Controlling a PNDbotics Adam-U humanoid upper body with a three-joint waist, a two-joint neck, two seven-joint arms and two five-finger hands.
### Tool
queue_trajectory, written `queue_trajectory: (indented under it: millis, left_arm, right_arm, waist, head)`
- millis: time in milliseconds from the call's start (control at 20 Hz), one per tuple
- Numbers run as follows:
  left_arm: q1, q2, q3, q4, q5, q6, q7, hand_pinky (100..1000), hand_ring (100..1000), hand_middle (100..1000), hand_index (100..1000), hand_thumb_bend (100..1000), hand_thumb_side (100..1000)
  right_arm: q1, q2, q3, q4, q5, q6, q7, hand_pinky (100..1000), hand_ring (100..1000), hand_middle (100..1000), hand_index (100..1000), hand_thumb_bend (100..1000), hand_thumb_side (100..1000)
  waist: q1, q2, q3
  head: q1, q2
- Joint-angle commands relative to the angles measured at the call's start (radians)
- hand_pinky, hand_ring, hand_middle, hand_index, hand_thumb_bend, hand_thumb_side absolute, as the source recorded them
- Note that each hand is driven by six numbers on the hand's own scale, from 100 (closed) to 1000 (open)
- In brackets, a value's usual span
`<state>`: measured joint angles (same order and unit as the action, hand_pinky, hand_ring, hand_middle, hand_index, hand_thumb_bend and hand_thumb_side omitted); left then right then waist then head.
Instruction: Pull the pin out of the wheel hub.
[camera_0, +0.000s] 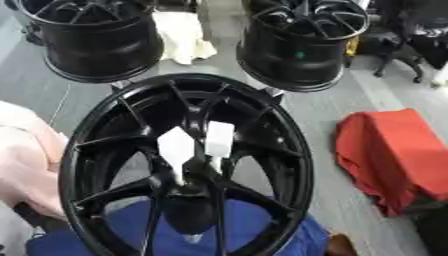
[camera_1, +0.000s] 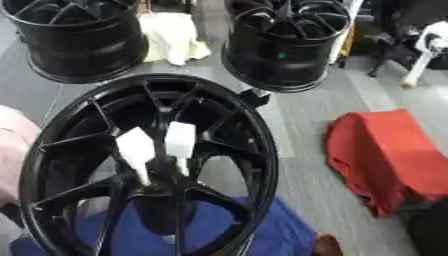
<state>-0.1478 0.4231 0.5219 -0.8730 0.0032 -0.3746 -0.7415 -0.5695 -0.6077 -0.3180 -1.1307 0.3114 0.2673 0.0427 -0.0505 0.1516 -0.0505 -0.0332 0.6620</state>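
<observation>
Wheel hub: large glossy black spoked alloy wheel hub (camera_0: 92, 150), round rim, thin spokes meeting at a dark centre; it stands nearest the camera, low and centre-left in both views, tilted.
Pins: two white blocky pin pieces, the left white piece (camera_0: 177, 148) and the right white piece (camera_0: 218, 140), side by side just above the hub centre, each narrowing to a stem that runs down toward the centre.
Beneath hub: blue cloth (camera_0: 262, 227), soft, creased.
Far side: two more black wheels, the left rear black wheel (camera_0: 96, 37) and the right rear black wheel (camera_0: 302, 42), barrel-shaped, smooth.
Other fabrics: crumpled red cloth (camera_0: 394, 150) at right; pale pink fabric (camera_0: 26, 155) at left edge; cream cloth (camera_0: 184, 37) between the rear wheels.
Floor: grey floor (camera_0: 332, 115), matt.
Hand state: neither hand appears in either view; opening and hold cannot be told.
</observation>
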Motion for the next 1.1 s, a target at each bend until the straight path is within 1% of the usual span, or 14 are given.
queue_trajectory:
  millis: [50, 100, 200, 500, 550, 600, 650, 750, 900, 1100]
  left_arm:
    - [-0.011, 0.033, 0.005, -0.003, 0.003, -0.126, -0.116, 771, 724, 680, 832, 352, 740]
    - [-0.013, 0.031, 0.003, -0.002, 0.002, -0.127, -0.117, 771, 723, 680, 831, 351, 740]
    - [-0.016, 0.029, -0.001, -0.002, -0.002, -0.126, -0.121, 771, 723, 680, 831, 350, 740]
    - [-0.019, 0.019, -0.014, -0.004, -0.014, -0.122, -0.135, 771, 723, 680, 831, 349, 740]
    - [-0.02, 0.017, -0.016, -0.004, -0.017, -0.122, -0.137, 771, 724, 680, 831, 337, 729]
    - [-0.021, 0.016, -0.018, -0.004, -0.018, -0.121, -0.139, 771, 724, 680, 831, 349, 740]
    - [-0.022, 0.016, -0.02, -0.004, -0.02, -0.121, -0.141, 771, 724, 680, 831, 348, 740]
    - [-0.024, 0.015, -0.022, -0.005, -0.021, -0.121, -0.143, 771, 724, 680, 831, 348, 740]
    - [-0.023, 0.016, -0.022, -0.005, -0.022, -0.124, -0.144, 771, 724, 680, 830, 346, 741]
    - [-0.024, 0.017, -0.023, -0.003, -0.023, -0.127, -0.143, 771, 724, 680, 830, 345, 740]
  right_arm:
    - [0.041, 0.05, -0.08, -0.027, -0.007, -0.026, -0.053, 693, 701, 757, 857, 371, 433]
    - [0.067, 0.076, -0.081, -0.043, -0.02, -0.041, -0.069, 689, 695, 749, 854, 367, 431]
    - [0.121, 0.129, -0.057, -0.084, -0.051, -0.073, -0.102, 681, 687, 741, 848, 355, 430]
    - [0.275, 0.283, 0.083, -0.221, -0.144, -0.168, -0.197, 667, 669, 719, 839, 295, 414]
    - [0.299, 0.31, 0.11, -0.239, -0.152, -0.184, -0.213, 664, 664, 716, 838, 607, 217]
    - [0.312, 0.337, 0.137, -0.247, -0.153, -0.201, -0.23, 661, 660, 712, 836, 278, 410]
    - [0.317, 0.357, 0.164, -0.242, -0.153, -0.218, -0.247, 659, 654, 708, 835, 273, 407]
    - [0.32, 0.374, 0.219, -0.211, -0.156, -0.251, -0.281, 660, 654, 706, 834, 264, 407]
    - [0.317, 0.372, 0.29, -0.173, -0.166, -0.294, -0.331, 654, 640, 695, 828, 255, 401]
    - [0.318, 0.379, 0.317, -0.138, -0.197, -0.327, -0.404, 645, 622, 676, 817, 229, 393]
  waist:
    - [0.002, -0.011, 0.004]
    - [0.003, -0.012, 0.009]
    - [0.004, -0.015, 0.019]
    - [0.01, -0.026, 0.049]
    - [0.011, -0.028, 0.053]
    - [0.011, -0.028, 0.056]
    - [0.011, -0.028, 0.058]
    - [0.012, -0.026, 0.06]
    - [0.011, -0.027, 0.059]
    - [0.013, -0.028, 0.057]
  head:
    - [-0.01, -0.016]
    - [-0.014, -0.016]
    - [-0.021, -0.016]
    - [-0.028, 0.002]
    - [-0.032, 0.004]
    - [-0.035, 0.006]
    - [-0.037, 0.006]
    - [-0.038, 0.005]
    - [-0.026, 0.008]
    - [-0.023, 0.008]
